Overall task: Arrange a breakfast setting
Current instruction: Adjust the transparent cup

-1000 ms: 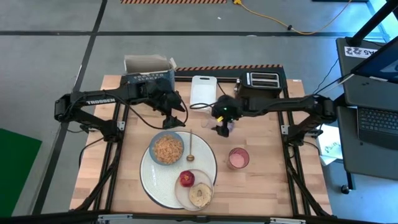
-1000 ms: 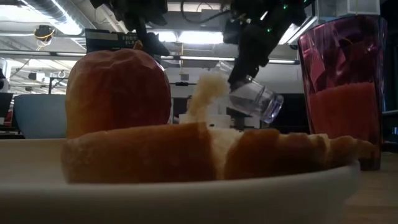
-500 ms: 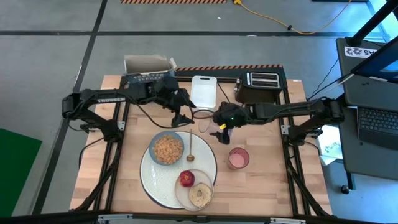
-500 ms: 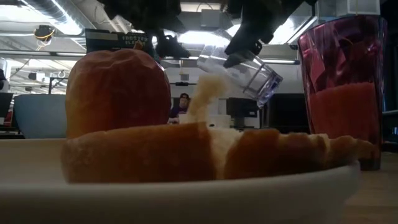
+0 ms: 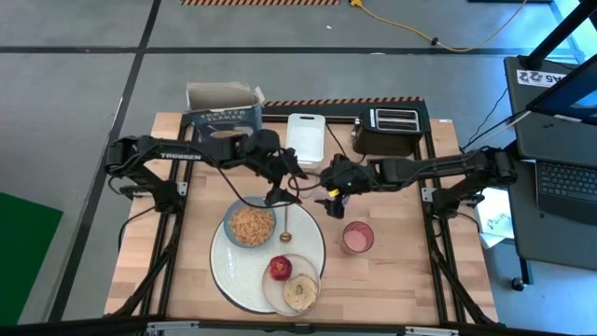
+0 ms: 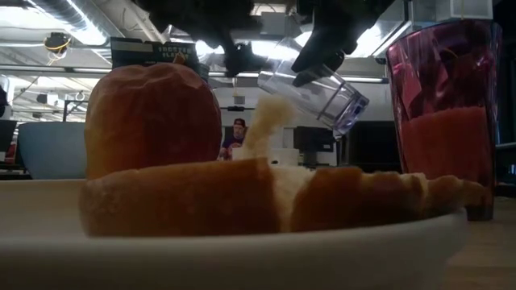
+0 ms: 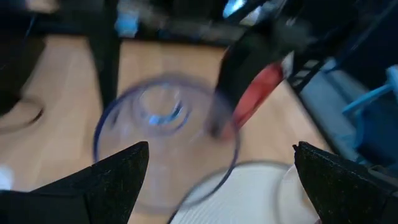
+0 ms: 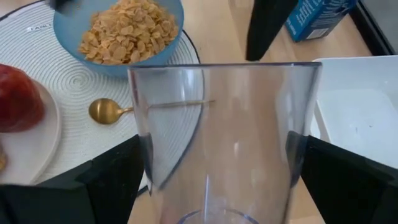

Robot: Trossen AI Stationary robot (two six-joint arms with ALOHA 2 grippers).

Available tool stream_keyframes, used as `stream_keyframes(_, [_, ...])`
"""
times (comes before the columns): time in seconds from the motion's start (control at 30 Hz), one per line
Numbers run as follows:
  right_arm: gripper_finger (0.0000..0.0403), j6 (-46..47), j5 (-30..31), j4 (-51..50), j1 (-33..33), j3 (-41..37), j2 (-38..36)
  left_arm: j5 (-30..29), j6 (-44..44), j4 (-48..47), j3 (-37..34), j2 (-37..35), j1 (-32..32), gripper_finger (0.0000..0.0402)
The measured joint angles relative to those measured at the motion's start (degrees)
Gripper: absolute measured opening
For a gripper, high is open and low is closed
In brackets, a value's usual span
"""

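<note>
My right gripper (image 5: 328, 193) is shut on a clear tinted cup (image 6: 313, 90), held above the table just beyond the big white plate (image 5: 312, 250). My left gripper (image 5: 280, 189) is open and close to the cup's open mouth (image 7: 165, 140), touching nothing. On the white plate rest the blue bowl of cereal (image 5: 250, 224), the gold spoon (image 5: 286, 220) and the small cream plate (image 5: 308, 277). That small plate carries the red apple (image 5: 280, 268) and the bread round (image 5: 300, 293). A pink cup (image 5: 357, 238) stands right of the plate. My right gripper pinches the clear cup's side wall (image 8: 155, 155) between its two fingers (image 8: 112, 186), one on each side. The cup's base is toward the wrist and its mouth points away, toward the left gripper. The cup is lifted clear and tilted, its mouth higher than its base (image 6: 351, 117).
The black toaster (image 5: 390, 129), the white tray (image 5: 305, 136) and an open cereal box (image 5: 224, 107) stand along the far edge. Bare wood lies left of the plate and at the near right. A person shows far behind the table (image 6: 238, 133).
My left gripper has gone toward the table's right and near edges, up to the cup's mouth. My right gripper has shifted slightly toward the near edge, and the cup now shows higher and less steeply tipped in the low view.
</note>
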Motion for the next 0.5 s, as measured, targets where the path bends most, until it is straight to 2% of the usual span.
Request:
stream_keyframes(0.2, [0.038, -0.02, -0.14, -0.04, -0.07, 0.0, 0.0, 1.01, -4.62, 4.74, 0.0, -0.02, -1.59, 0.039])
stream_keyframes(0.5, [0.0376, -0.05, -0.16, -0.07, -0.07, 0.0, 0.0, 0.71, -8.94, 5.14, 0.0, -0.02, -1.92, 0.039])
